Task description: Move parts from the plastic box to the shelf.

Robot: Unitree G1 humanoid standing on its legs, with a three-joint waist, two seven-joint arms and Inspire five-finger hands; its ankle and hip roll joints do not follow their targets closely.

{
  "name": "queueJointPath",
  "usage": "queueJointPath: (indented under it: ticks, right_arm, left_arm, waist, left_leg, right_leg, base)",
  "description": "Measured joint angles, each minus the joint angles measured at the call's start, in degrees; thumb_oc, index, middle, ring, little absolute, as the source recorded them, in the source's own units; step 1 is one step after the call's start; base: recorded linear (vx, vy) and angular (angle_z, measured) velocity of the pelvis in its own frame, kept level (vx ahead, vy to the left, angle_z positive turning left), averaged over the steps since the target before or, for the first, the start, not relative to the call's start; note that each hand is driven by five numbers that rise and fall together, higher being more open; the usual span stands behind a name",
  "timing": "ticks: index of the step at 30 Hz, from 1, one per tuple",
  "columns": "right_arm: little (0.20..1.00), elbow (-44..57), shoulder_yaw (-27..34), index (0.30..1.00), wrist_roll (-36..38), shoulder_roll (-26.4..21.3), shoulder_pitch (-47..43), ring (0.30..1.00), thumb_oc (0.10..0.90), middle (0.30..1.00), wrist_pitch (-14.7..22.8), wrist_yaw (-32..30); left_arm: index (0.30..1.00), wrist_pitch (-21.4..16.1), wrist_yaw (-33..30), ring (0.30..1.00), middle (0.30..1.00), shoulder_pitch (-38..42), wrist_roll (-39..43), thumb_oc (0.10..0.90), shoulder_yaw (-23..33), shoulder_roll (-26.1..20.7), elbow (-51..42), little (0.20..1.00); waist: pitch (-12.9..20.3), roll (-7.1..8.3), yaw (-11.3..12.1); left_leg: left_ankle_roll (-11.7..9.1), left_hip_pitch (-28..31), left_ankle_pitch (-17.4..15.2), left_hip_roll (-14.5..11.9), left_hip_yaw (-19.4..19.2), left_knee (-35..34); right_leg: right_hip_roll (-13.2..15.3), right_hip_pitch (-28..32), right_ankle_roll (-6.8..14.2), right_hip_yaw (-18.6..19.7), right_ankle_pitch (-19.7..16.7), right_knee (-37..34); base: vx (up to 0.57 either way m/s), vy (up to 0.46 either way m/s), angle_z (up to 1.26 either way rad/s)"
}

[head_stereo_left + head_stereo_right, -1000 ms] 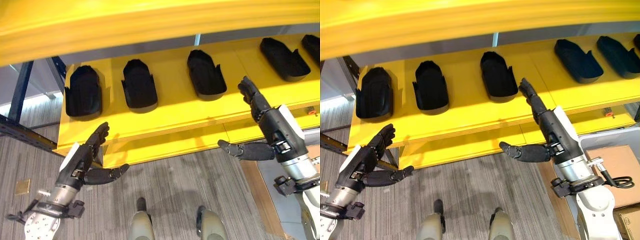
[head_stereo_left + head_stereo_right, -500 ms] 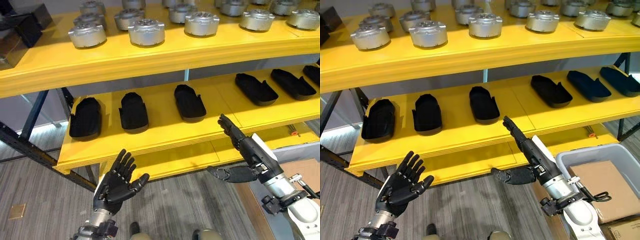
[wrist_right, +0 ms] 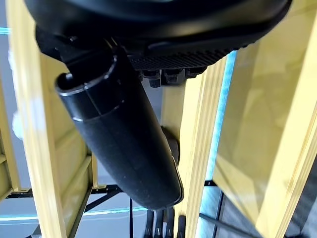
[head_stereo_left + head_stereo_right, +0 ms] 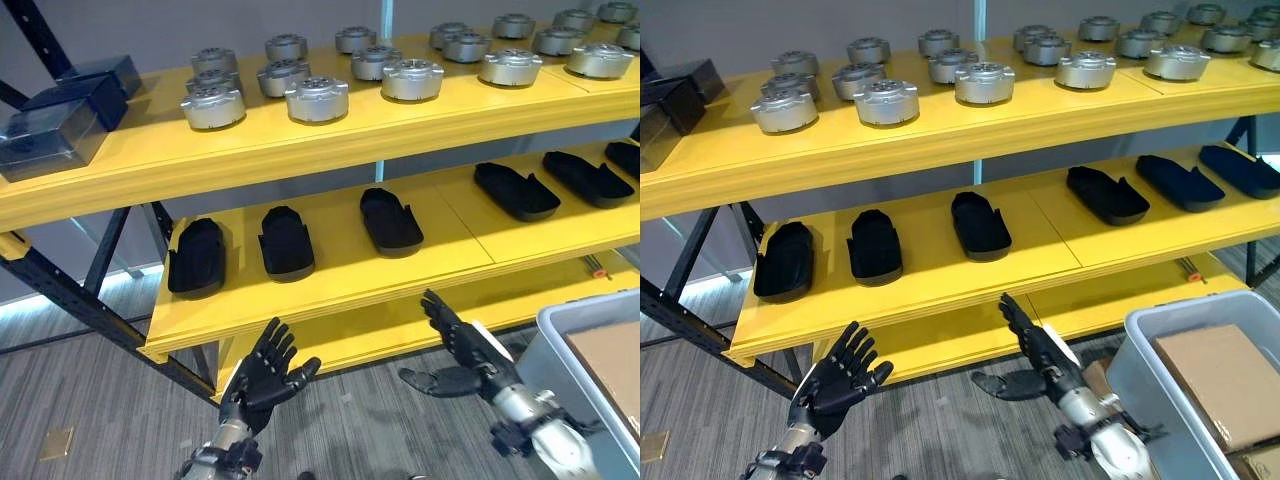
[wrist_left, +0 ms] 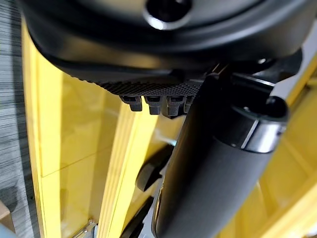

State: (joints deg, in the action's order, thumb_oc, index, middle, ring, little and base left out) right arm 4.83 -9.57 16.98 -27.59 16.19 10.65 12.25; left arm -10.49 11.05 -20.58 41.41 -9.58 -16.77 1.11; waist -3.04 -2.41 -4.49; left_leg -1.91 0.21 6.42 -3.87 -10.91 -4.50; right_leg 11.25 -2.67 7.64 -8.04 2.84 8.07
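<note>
Black moulded plastic parts [image 4: 390,221] lie in a row on the middle board of the yellow steel-framed shelf [image 4: 330,278], and round silver metal parts [image 4: 316,99] stand on the top board. At near right sits the grey plastic box [image 4: 1140,367] holding a brown cardboard carton [image 4: 1220,382]. The left hand [image 4: 264,377] hangs low before the shelf, fingers spread and empty. The right hand [image 4: 462,345] reaches toward the shelf edge, fingers straight, thumb apart, holding nothing.
</note>
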Motion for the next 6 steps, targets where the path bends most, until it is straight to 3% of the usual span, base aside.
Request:
queueJointPath:
  ticks: [6]
  right_arm:
    - [1.0,-0.7,-1.0,1.0,0.0,0.6,-0.4,1.0,0.9,1.0,-1.0,-1.0]
  left_arm:
    - [1.0,-0.7,-3.2,1.0,1.0,0.7,-4.1,0.9,0.4,-0.1,1.2,1.0]
  waist:
    - [0.9,1.48,0.0]
  left_leg:
    - [0.9,1.6,-1.1,1.1,-1.7,-0.1]
  right_leg:
    - [0.8,4.2,1.4,1.0,-3.4,-7.1]
  base:
    - [0.04,0.025,-0.13]
